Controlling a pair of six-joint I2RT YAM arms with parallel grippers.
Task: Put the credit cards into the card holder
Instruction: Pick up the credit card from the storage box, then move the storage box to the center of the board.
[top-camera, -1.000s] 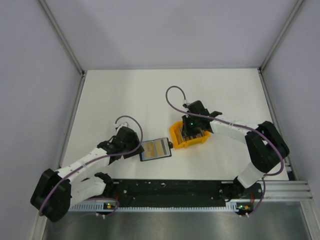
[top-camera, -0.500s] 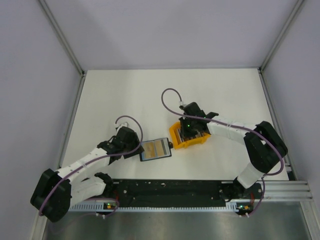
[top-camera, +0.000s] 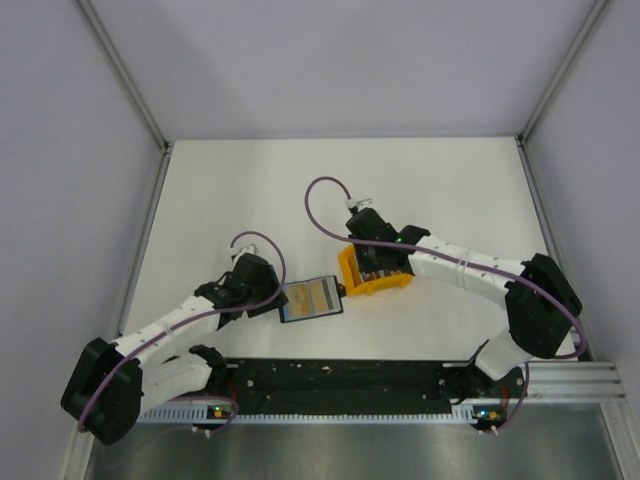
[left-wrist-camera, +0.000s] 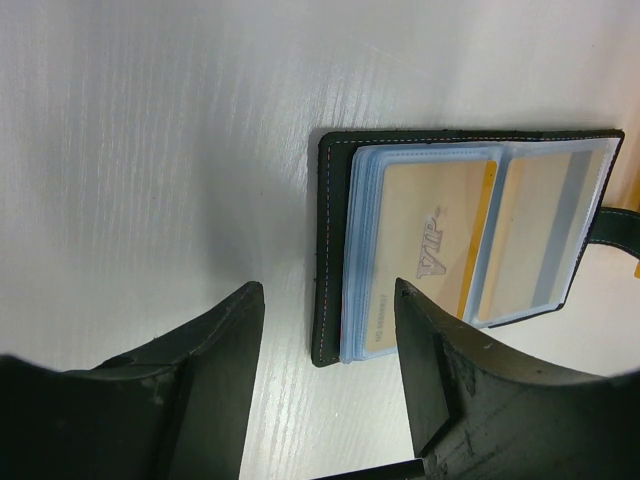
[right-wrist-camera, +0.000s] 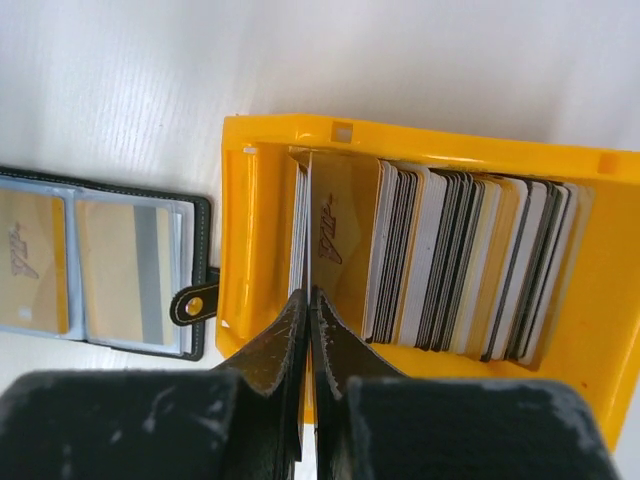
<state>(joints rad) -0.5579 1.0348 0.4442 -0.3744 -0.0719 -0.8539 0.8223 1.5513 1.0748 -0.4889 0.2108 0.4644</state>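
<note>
Right gripper (right-wrist-camera: 309, 308) pinches one thin card (right-wrist-camera: 310, 200) at the 9 o'clock end of the grey-and-dark credit cards (right-wrist-camera: 460, 265) in the orange plastic bin (right-wrist-camera: 250, 250); left gripper (left-wrist-camera: 325, 290) (spread) hovers by the open black card holder (left-wrist-camera: 420, 240).

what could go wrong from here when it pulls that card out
1. The right gripper is shut on just the thin edge of one card in the orange bin; it may slip or twist on lifting.
2. The gold card beside it could get dragged up too.
3. The left gripper stands open, not pinning the card holder, which may slide during insertion.
</note>
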